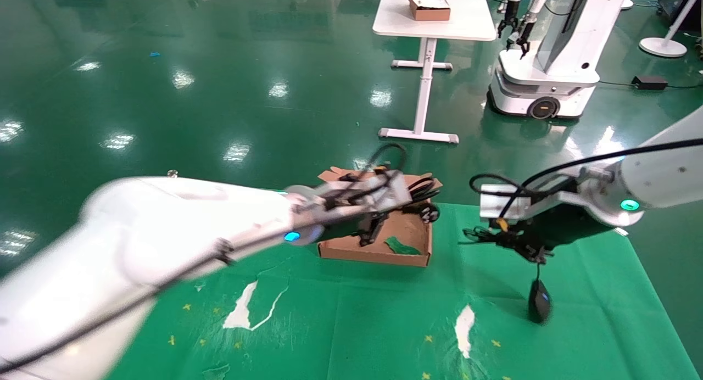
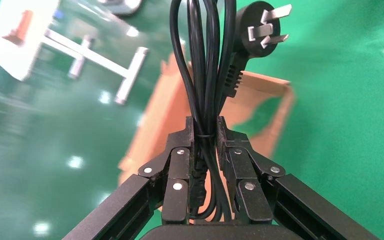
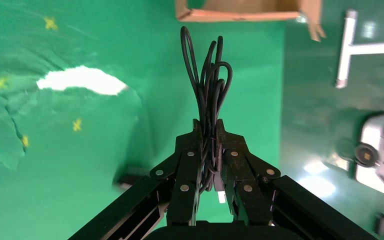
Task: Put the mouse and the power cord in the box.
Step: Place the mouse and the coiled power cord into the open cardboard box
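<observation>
The brown cardboard box (image 1: 379, 252) sits at the back of the green mat. My left gripper (image 1: 369, 230) hangs over its inside, shut on the thick black power cord (image 2: 203, 65). The cord's loops (image 1: 420, 188) reach over the box's back right edge, and its plug (image 2: 260, 30) sticks out past the fingertips. In the left wrist view the box (image 2: 260, 87) lies just beneath. My right gripper (image 1: 526, 248) is to the box's right, shut on the mouse's thin bundled cable (image 3: 209, 85). The black mouse (image 1: 540, 306) dangles from that cable just over the mat.
A green scrap (image 1: 403, 245) lies in the box. The mat has torn white patches (image 1: 466, 328). Behind the mat are shiny green floor, a white table (image 1: 434, 23) carrying another carton, and a second white robot (image 1: 549, 67).
</observation>
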Controlling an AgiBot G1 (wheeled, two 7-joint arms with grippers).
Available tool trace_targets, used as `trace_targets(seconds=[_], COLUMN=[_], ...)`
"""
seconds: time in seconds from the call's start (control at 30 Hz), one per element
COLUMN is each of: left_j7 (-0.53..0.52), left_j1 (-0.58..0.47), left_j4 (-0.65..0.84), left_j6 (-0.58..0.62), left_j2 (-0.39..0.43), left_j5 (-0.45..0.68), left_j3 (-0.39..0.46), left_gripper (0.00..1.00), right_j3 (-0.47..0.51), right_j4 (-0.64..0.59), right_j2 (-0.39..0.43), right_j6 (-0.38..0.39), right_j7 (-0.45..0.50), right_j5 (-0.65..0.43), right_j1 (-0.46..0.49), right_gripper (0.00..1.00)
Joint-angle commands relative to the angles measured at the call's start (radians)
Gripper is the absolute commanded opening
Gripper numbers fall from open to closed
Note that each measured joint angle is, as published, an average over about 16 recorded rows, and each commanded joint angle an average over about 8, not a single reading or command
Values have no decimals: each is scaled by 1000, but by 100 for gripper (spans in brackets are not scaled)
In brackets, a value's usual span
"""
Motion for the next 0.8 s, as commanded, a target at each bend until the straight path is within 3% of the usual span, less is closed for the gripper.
trace_targets(seconds=[0.03, 0.3, 0.5, 0.8], left_j7=[-8, -213, -349, -505], left_j1=[10, -32, -76, -118], left_j4=[28, 105, 115, 135], left_j6=[-76, -276, -303, -291], left_j2=[42, 51, 50, 45], left_j5=[61, 163, 183, 220], left_j3=[43, 309, 429, 529], left_gripper=[2, 100, 100, 100], right_j3=[0, 3, -1, -10], right_j4=[76, 296, 347, 318], right_j2=[25, 95, 105, 56], right_j6=[-25, -99, -102, -66], right_j7=[49, 201, 237, 197], right_j5=[-13, -41, -52, -65], right_j1=[6, -7, -9, 27], right_gripper=[0, 0, 0, 0])
